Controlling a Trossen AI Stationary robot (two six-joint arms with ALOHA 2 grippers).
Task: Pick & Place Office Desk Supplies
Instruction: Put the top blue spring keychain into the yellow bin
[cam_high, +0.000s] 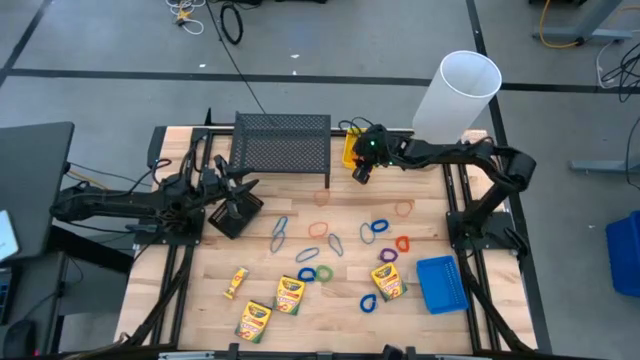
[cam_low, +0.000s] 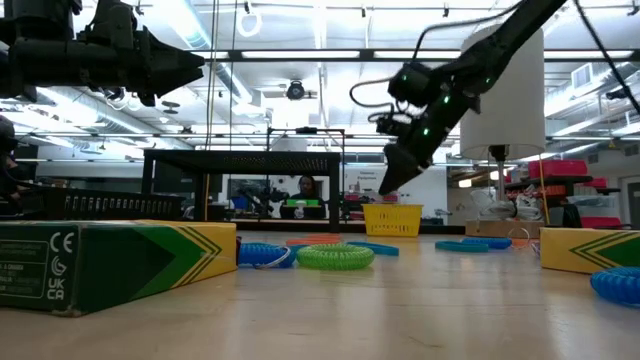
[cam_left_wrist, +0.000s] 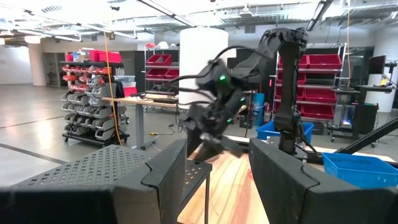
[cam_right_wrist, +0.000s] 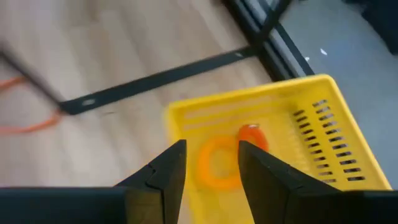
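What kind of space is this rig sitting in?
Most likely a robotics lab or workshop: shelving with red parts bins, open concrete floor with loose cables, and long ceiling lights beyond the wooden table.

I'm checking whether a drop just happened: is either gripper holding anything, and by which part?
Nothing is held. The right gripper hangs open over the yellow bin, an orange loop lying inside. The left gripper is open and empty.

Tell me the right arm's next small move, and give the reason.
Probably move the right gripper away from the yellow bin toward the front, over the loops on the table. Its fingers stand apart with nothing between them, and an orange loop already lies inside the bin below, so the drop looks done. More loops, such as the purple loop, wait on the table for the following pick.
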